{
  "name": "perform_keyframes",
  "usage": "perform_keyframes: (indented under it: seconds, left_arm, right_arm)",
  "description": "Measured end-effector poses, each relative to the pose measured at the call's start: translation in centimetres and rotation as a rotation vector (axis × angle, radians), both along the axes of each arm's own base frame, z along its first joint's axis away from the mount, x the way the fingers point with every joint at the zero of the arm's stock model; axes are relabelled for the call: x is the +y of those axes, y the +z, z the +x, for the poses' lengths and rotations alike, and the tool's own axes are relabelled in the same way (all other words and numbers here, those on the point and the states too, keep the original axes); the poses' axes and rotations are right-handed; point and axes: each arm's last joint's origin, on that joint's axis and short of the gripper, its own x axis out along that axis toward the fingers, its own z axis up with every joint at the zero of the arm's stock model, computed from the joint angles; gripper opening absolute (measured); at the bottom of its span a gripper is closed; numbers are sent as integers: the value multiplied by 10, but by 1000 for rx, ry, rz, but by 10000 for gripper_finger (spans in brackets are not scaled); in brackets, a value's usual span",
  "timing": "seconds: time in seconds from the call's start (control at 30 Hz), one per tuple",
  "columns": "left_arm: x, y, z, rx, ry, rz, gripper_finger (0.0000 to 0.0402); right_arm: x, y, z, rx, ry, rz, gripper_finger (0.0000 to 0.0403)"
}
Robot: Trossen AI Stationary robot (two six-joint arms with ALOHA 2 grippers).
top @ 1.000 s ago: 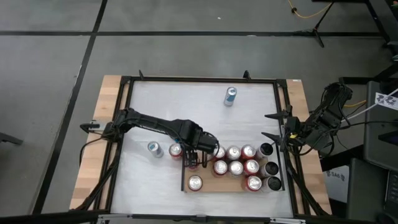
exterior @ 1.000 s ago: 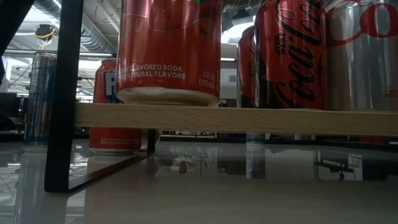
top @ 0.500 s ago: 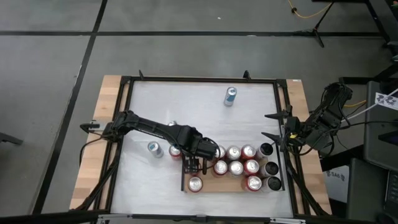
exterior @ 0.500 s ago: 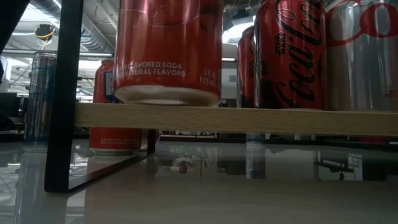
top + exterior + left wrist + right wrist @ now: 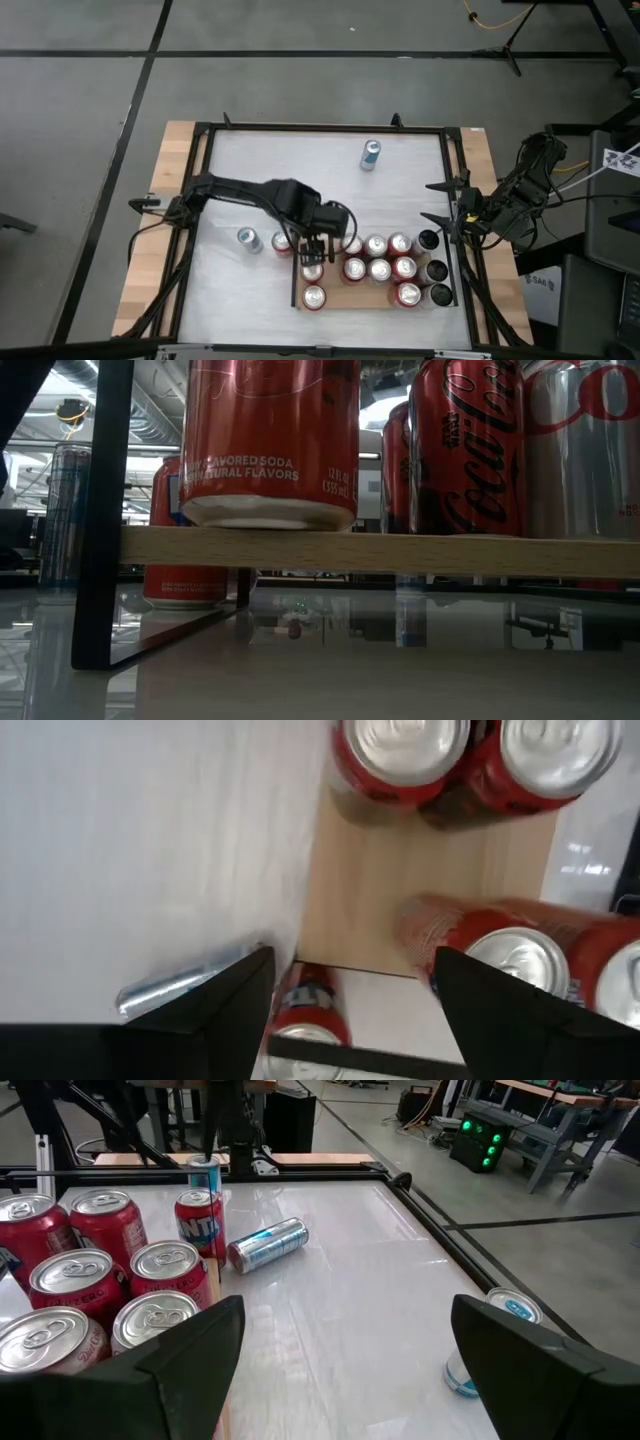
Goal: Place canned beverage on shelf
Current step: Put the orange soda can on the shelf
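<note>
Since a second ago the left arm has drawn back toward the far side, leaving a red can [image 5: 312,270] standing on the shelf's left end that was not there before; its left tool [image 5: 314,249] now hovers just above that can with its fingers [image 5: 232,996] spread wide and holding nothing. On the white worktop [image 5: 300,170], the light wooden shelf [image 5: 380,550] sits at the near right, carrying about a dozen cans. Up close, one red can [image 5: 270,440] reads "FLAVORED SODA NATURAL FLAVORS"; its neighbour [image 5: 465,445] reads "Coca-Cola". A red Fanta can [image 5: 198,1220] stands just left of the shelf, a silver can [image 5: 267,1244] lies beyond it, and a blue can [image 5: 370,154] stands far off. At the right edge, the right tool [image 5: 437,203] waits, open wide.
</note>
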Motion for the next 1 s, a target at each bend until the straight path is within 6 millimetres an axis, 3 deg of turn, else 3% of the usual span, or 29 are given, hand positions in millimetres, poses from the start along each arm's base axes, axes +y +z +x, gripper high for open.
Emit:
perform_keyframes:
  seconds: [0.33,0.57,0.77,1.0]
  left_arm:
    - [24,57,-44,-150,100,29,267]
    - [21,89,-83,-303,221,178,267]
    - [22,74,-113,-256,319,210,267]
    - [34,24,-160,-122,548,177,267]
  right_arm:
    - [0,0,0,0,0,0,347]
    - [0,0,0,0,0,0,347]
    - [0,0,0,0,0,0,347]
    - [0,0,0,1,1,-2,347]
